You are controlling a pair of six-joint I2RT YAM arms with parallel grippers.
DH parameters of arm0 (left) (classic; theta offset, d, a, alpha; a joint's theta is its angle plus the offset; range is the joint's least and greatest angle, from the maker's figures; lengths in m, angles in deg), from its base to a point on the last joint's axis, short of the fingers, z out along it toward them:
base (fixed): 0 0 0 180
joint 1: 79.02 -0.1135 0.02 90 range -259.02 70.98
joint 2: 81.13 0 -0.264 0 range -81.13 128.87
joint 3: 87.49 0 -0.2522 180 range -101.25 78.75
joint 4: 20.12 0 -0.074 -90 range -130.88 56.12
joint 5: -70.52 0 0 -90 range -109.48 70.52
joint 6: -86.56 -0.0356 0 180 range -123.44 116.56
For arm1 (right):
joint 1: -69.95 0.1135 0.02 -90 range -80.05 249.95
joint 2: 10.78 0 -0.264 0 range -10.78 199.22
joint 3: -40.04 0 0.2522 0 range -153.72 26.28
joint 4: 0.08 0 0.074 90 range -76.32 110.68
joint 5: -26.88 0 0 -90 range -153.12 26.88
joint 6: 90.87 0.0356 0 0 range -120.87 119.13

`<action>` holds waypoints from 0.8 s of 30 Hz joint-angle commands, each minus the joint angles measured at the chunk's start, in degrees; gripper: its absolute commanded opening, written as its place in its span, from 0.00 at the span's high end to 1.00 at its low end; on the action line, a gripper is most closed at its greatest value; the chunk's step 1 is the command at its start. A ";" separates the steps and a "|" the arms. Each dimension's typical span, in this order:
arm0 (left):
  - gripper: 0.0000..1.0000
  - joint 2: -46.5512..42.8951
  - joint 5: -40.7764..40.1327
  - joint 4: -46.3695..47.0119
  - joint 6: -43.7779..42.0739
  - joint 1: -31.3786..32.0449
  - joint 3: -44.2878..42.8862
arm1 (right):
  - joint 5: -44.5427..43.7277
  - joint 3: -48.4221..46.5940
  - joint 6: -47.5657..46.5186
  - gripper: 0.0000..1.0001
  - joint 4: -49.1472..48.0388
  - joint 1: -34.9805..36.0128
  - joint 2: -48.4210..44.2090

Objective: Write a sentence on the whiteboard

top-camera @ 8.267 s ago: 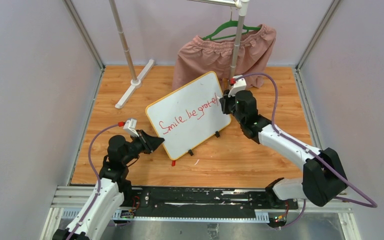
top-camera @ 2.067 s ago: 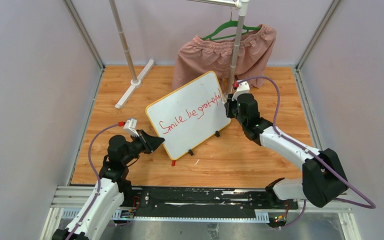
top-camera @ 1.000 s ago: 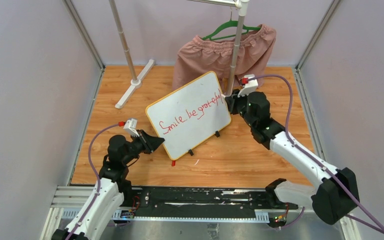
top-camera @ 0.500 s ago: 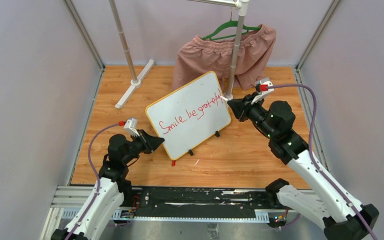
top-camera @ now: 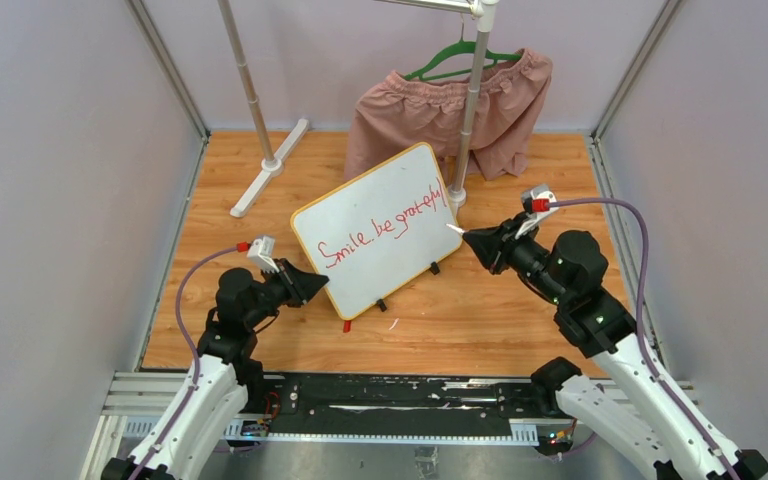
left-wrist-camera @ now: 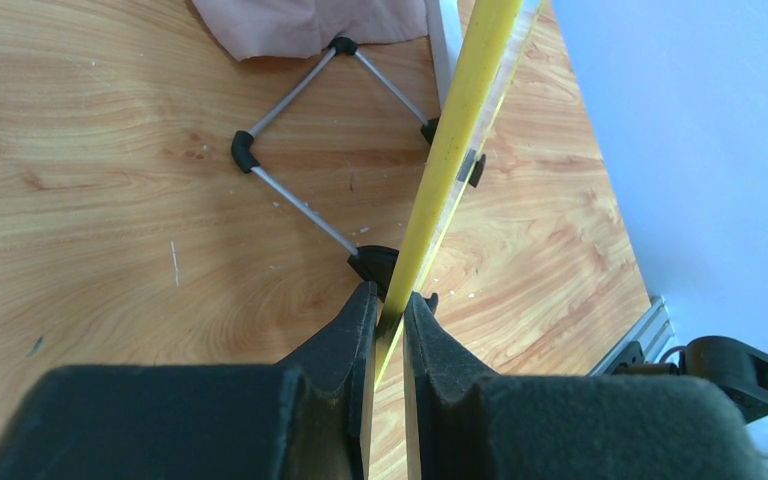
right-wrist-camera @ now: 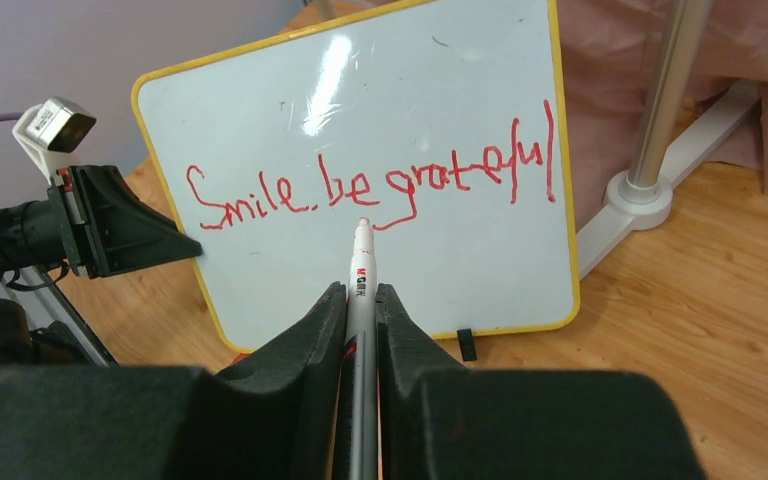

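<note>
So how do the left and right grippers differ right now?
The left gripper is clamped on the whiteboard, on its yellow rim; the right gripper is clamped on a marker. The left gripper touches the whiteboard at its left edge; the right gripper sits off its right side, marker tip aimed at the sentence. Both are shut on something.

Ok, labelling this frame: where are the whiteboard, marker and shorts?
whiteboard [right-wrist-camera: 430,100], right wrist view, bare white face above the writing.
marker [right-wrist-camera: 362,275], right wrist view, white barrel above the fingers.
shorts [top-camera: 400,118], top view, pink fabric's left half.
</note>
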 commanded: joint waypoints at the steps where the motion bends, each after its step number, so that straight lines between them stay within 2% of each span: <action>1: 0.85 0.23 -4.55 -3.50 -0.56 -0.08 -0.94 | 1.25 1.32 0.82 1.00 2.67 0.66 -2.27; 8: 0.68 -0.35 -5.02 -3.86 -0.59 -0.08 -1.02 | 0.57 2.17 0.23 1.00 4.95 0.65 -4.89; 24: 0.60 -0.64 -4.77 -3.86 -0.12 -0.08 -1.00 | 0.05 3.36 0.07 1.00 6.16 0.63 -6.29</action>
